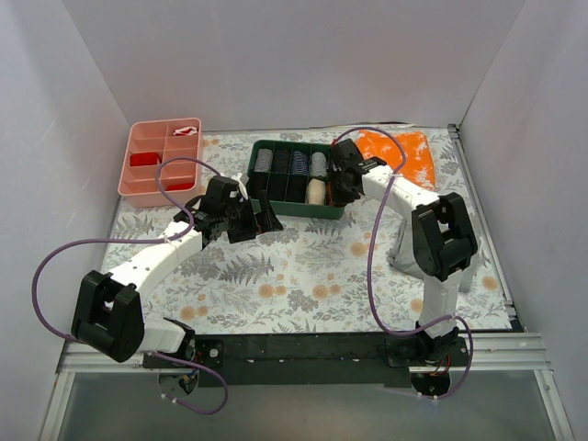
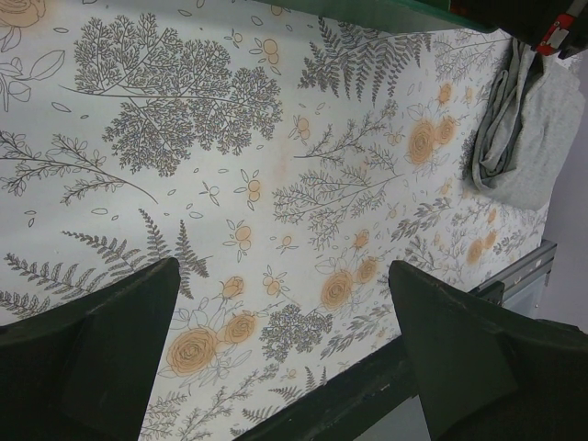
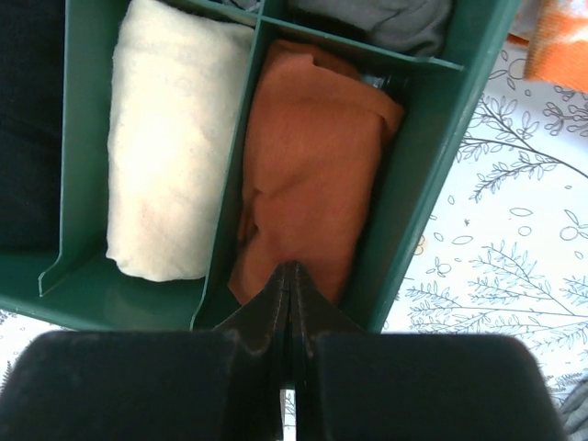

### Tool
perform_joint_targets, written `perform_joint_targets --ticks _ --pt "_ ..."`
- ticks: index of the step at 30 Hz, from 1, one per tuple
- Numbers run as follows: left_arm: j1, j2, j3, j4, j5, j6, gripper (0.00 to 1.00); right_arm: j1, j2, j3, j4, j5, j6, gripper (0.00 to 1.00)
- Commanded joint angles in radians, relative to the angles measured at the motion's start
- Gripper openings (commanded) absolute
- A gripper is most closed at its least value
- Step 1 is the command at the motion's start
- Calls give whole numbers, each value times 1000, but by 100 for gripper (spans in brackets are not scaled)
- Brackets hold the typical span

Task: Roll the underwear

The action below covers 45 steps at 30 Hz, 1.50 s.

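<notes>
The underwear lies bunched, rust-brown face up, in the near right compartment of the green tray. My right gripper is shut, its tips together and resting against the near end of that cloth; nothing shows between the jaws. In the top view the right gripper hangs over the tray's right end and hides the underwear. My left gripper stands wide open above the bare floral cloth, just left of the tray, and is also visible from above.
A cream roll fills the compartment beside the underwear, with dark and grey rolls in others. A bright orange speckled cloth lies to the right of the tray. A grey cloth sits at the right. A pink tray stands back left.
</notes>
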Motion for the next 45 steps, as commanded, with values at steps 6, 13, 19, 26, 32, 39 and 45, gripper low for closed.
perform_joint_targets --ticks 6,13,19,26,32,39,45 --pt "7 -59 49 -31 -29 22 98 2 -123 57 38 44 -13 11" --pt "7 -82 78 -44 -69 59 98 2 -357 -157 235 46 -56 51" --pt "7 -111 84 -32 -121 83 98 2 -501 -322 262 157 -98 84" --pt "7 -112 112 -53 -178 102 98 -24 -636 -467 222 275 -83 87" --pt "7 -94 136 -52 -166 117 98 -151 -776 -596 105 262 0 94" --pt "7 -57 185 -61 -213 139 98 -267 -922 -730 131 280 15 99" --pt "6 -82 169 -9 -239 139 98 -282 -951 -806 177 407 46 99"
